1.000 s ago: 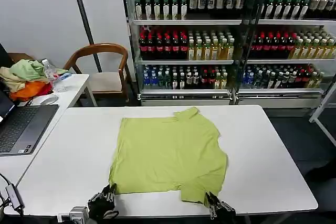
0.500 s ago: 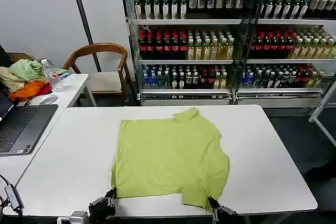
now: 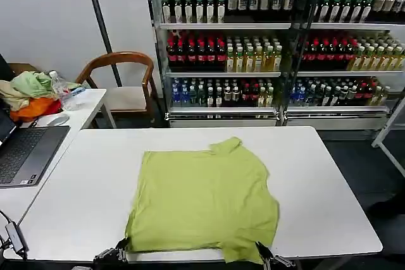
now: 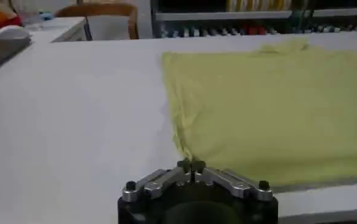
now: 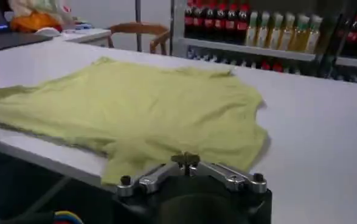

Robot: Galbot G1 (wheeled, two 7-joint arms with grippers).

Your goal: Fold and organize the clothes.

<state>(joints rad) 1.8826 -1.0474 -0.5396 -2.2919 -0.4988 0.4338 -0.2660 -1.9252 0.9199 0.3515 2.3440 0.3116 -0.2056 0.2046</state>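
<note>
The clothes are one lime yellow-green T-shirt (image 3: 202, 200) lying flat on the white table (image 3: 329, 188), plain side up, its collar (image 3: 226, 145) at the right edge. The near side hangs at the table's front edge. My left gripper (image 3: 118, 255) is shut on the shirt's near left corner; the left wrist view shows its gripper (image 4: 191, 165) pinching the T-shirt (image 4: 269, 103) at the edge. My right gripper (image 3: 269, 258) is shut on the near right edge; in the right wrist view that gripper (image 5: 185, 160) has the T-shirt (image 5: 154, 103) clamped between closed tips.
A side table on the left carries a laptop (image 3: 25, 153), a heap of pale green and orange garments (image 3: 28, 93) and a plastic bottle (image 3: 63, 90). A wooden chair (image 3: 123, 86) and shelves of drink bottles (image 3: 253, 49) stand behind the table.
Both grippers have drawn back toward the table's front edge, dragging the shirt nearer to me. Its near side now reaches the edge.
</note>
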